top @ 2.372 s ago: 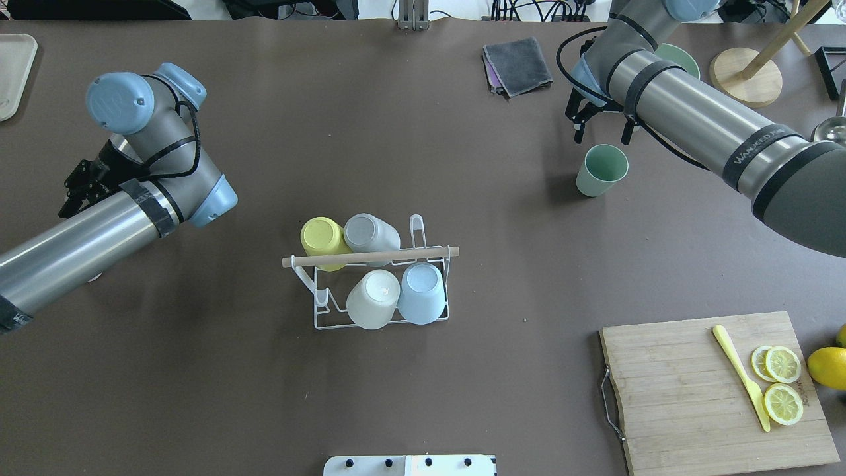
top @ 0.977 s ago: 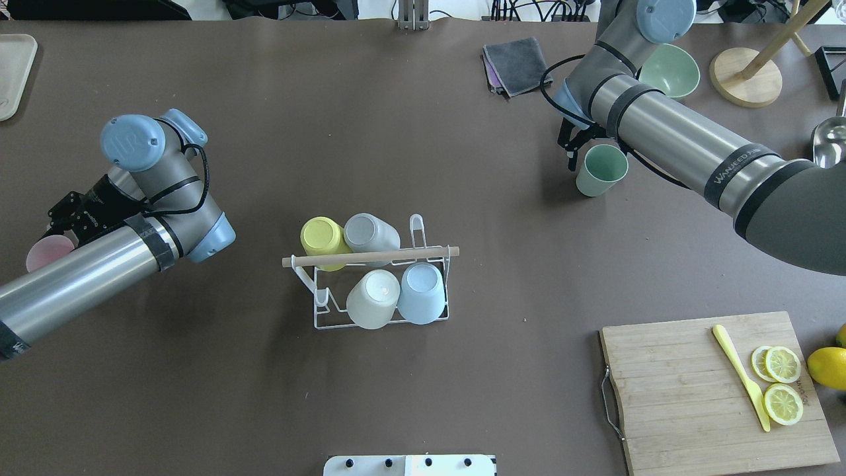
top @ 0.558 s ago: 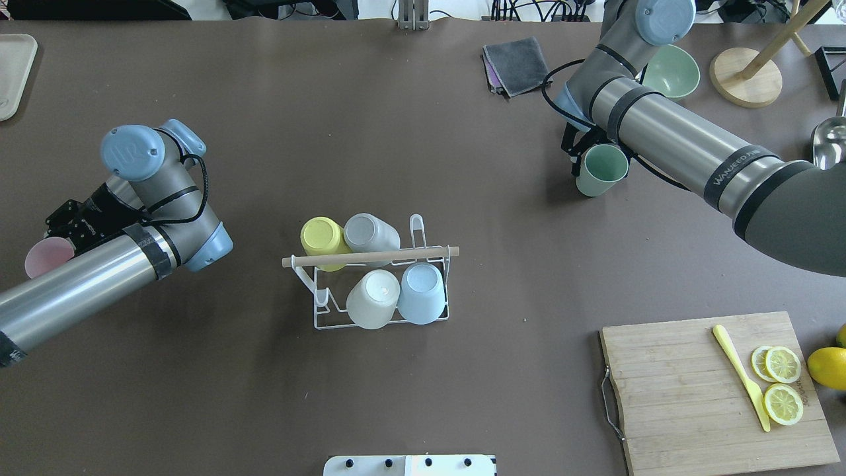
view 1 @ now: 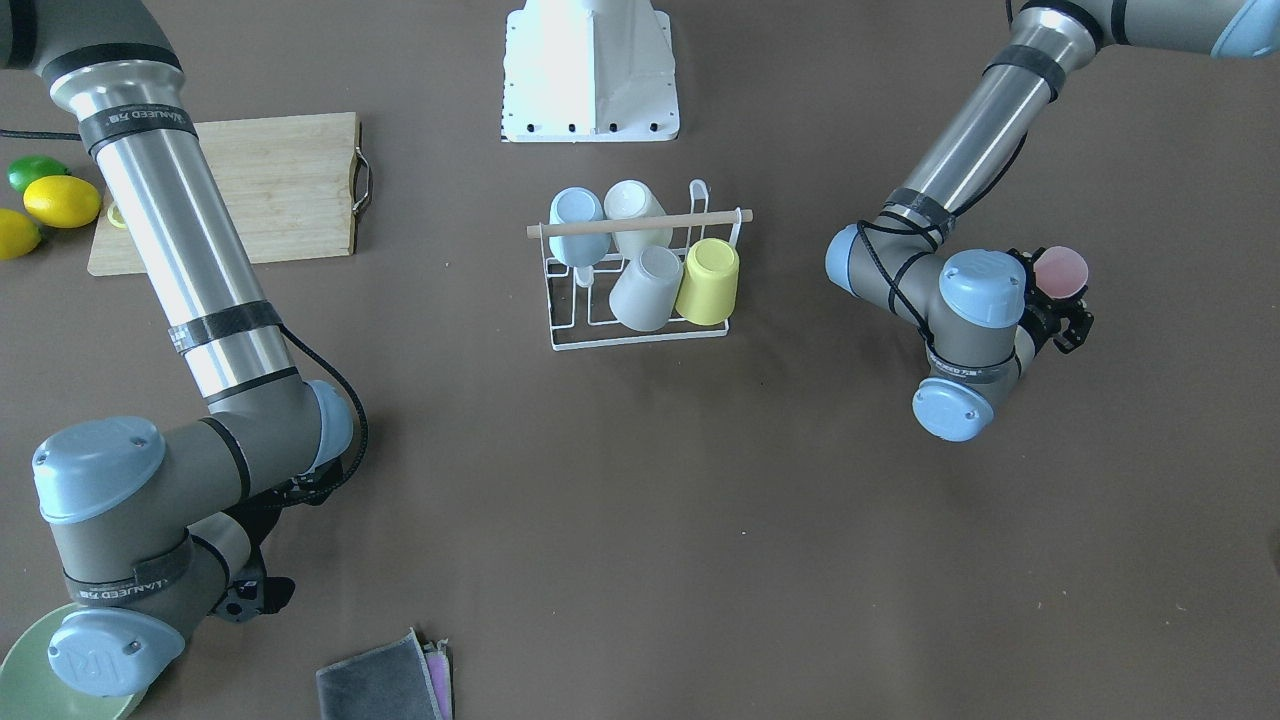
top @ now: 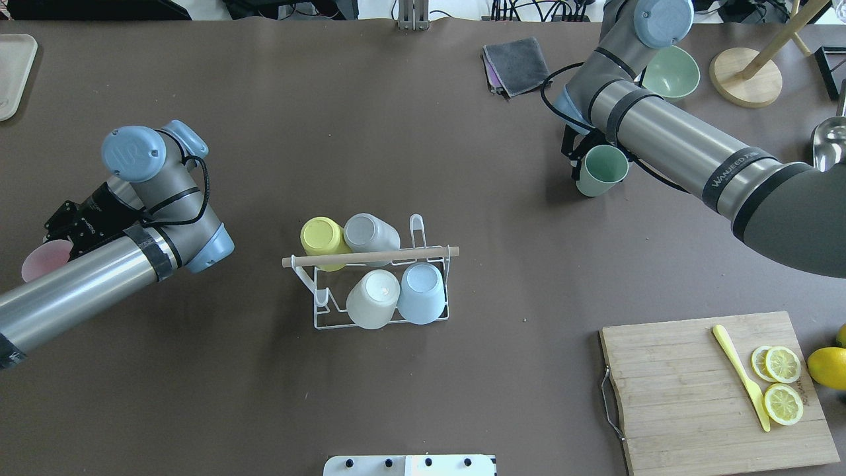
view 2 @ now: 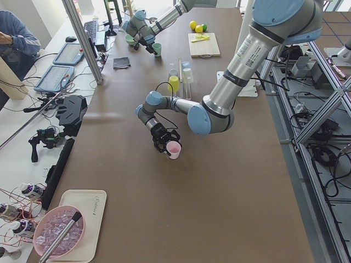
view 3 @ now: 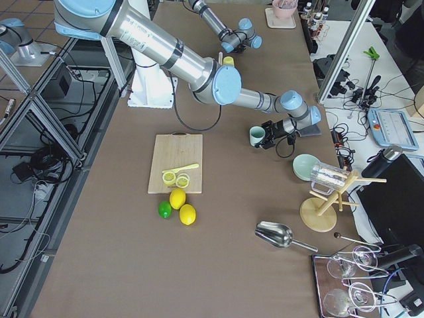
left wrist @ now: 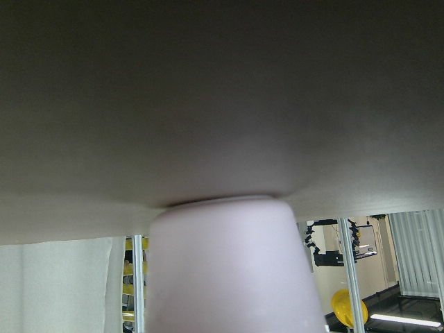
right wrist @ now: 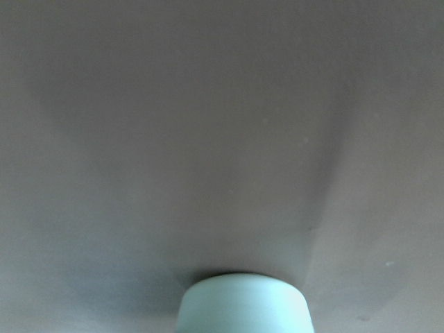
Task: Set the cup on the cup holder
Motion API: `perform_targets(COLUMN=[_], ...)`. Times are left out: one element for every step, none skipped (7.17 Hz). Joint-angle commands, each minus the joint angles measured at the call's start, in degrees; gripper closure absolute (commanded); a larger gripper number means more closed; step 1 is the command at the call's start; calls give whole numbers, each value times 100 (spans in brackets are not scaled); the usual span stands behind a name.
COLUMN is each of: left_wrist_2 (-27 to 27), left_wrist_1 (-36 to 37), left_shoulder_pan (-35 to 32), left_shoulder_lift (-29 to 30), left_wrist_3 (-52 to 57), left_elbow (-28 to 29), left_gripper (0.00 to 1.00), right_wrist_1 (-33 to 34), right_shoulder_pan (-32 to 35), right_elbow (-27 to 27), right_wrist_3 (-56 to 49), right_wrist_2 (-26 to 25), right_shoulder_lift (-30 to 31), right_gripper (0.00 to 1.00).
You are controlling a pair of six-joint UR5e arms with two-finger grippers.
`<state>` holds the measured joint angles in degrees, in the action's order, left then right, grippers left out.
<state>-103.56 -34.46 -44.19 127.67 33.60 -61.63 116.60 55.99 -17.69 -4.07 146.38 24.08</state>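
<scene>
Since each arm is at a cup, what counts is which cup lies closer to a free prong. Overhead view, 12 o'clock = away from robot: white wire cup holder (top: 309, 281) w/ upright prongs and a light wooden rod (top: 370, 256) on top sits mid-table, rod running 9-to-3. Upturned on it: yellow cup (top: 322, 237) and grey cup (top: 370, 231) at back, cream cup (top: 372, 299) and pale blue cup (top: 423, 292) at front. That leaves two bare prongs, approx at its 7 o'clock (top: 322, 299) and 1 o'clock (top: 416, 228) corners.

Left gripper (view 2: 167, 145) looks clamped on a rounded pink cup of matte plastic (top: 41, 261), well apart from the holder at its 9 o'clock, so the 7 o'clock prong is prob. the natural target.

Right gripper (top: 581, 165) sits against a tapered green cup of matte plastic (top: 603, 170), upright on the table at the holder's 1–2 o'clock and somewhat nearer. One finger shows beside the cup wall, the other is hidden under the arm, so can't tell if it's squeezing or slack.
</scene>
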Motion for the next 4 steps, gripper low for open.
perform_targets(left_wrist_2=[11, -41, -77, -347], left_wrist_1=[53, 62, 27, -17], left_shoulder_pan=[-159, -404, -798, -1045], left_shoulder_lift=[-5, -23, -40, -101], left_wrist_3=[-2, -11, -55, -160], left_elbow=[-365, -706, -1232, -1890], left_gripper=[34, 34, 34, 34], right_wrist_1=[12, 151, 370, 633], right_shoulder_pan=[-1, 8, 34, 148], right_elbow=[2, -6, -15, -15], right_wrist_3=[-24, -24, -33, -41], right_wrist_2=[39, 57, 66, 66], right_shoulder_lift=[0, -9, -139, -341], right_gripper=[87, 100, 100, 100])
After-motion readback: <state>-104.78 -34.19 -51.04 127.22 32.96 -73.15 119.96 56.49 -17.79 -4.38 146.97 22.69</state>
